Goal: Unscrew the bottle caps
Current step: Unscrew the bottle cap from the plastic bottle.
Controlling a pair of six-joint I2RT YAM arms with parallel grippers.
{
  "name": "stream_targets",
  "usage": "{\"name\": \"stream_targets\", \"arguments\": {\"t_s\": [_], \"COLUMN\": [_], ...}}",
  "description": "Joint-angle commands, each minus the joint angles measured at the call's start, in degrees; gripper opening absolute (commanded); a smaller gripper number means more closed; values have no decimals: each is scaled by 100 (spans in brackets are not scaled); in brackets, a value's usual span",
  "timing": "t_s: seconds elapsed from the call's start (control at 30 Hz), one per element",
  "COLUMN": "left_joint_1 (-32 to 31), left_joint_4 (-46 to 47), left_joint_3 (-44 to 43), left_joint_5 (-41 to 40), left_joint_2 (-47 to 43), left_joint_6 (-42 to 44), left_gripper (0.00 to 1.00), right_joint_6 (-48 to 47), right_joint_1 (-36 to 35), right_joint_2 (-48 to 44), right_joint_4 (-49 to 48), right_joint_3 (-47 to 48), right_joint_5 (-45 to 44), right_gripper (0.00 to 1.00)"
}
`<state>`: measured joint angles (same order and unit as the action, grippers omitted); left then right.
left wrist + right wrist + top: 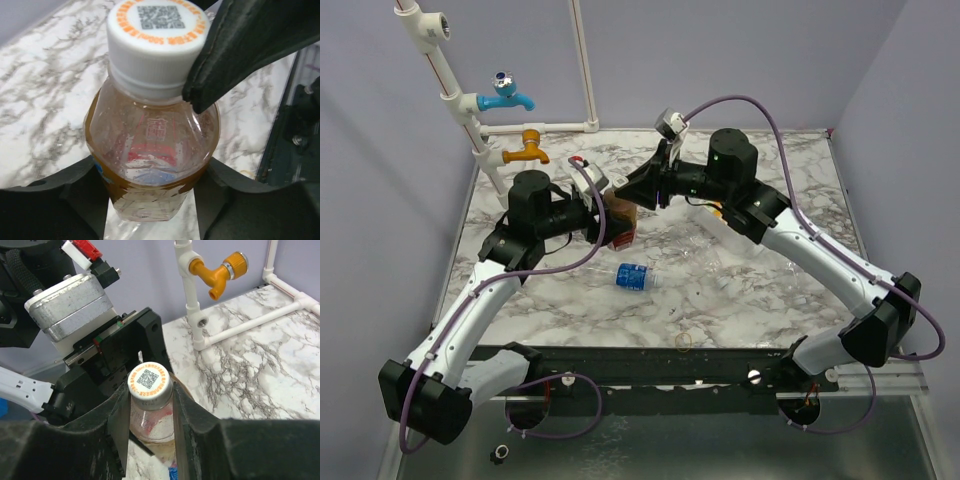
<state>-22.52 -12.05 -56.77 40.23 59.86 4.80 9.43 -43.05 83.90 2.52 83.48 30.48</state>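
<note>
The left gripper (pixel 150 210) is holding the amber clear-plastic bottle (pixel 150 150) over the grey-veined marble worktop (pixel 760 300), its jaws pinching the body. The right gripper (pixel 150 410) is pressing its jaws against the bottle's white round screw cap (pixel 156 45).

You had a white marble-patterned table (pixel 800 160) enclosed by plain lilac walls (pixel 740 50), with white pipework (pixel 582 60) standing along its far edge.
</note>
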Motion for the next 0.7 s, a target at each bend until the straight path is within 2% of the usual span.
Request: {"name": "stream_targets", "arguments": {"t_s": [0.0, 0.03, 0.13, 0.27, 0.4, 0.67], "left_joint_1": [-94, -94, -97, -100, -101, -94], "left_joint_4": [46, 45, 57, 449, 810, 929], "left_joint_3": [-185, -178, -4, 534, 939, 1026], "left_joint_5": [132, 136, 104, -13, -21, -22], "left_joint_2": [0, -24, -142, -488, -805, -732], "left_joint_6": [-102, -181, -395, -735, -596, -511], "left_gripper": [96, 99, 99, 99, 99, 98], "right_joint_6": [52, 49, 103, 548, 1151, 1673], "right_joint_1": [11, 8, 14, 15, 16, 22], "right_joint_2": [123, 61, -219, -612, -876, -933], "right_joint_4": [-520, -623, -1072, -1897, -2622, -2934], "right_joint_3": [-115, -233, -645, -1215, -1644, -1721], "right_joint_5": [-266, -357, -515, -596, -649, -359], "right_gripper": [12, 9, 6, 4, 4, 4]}}
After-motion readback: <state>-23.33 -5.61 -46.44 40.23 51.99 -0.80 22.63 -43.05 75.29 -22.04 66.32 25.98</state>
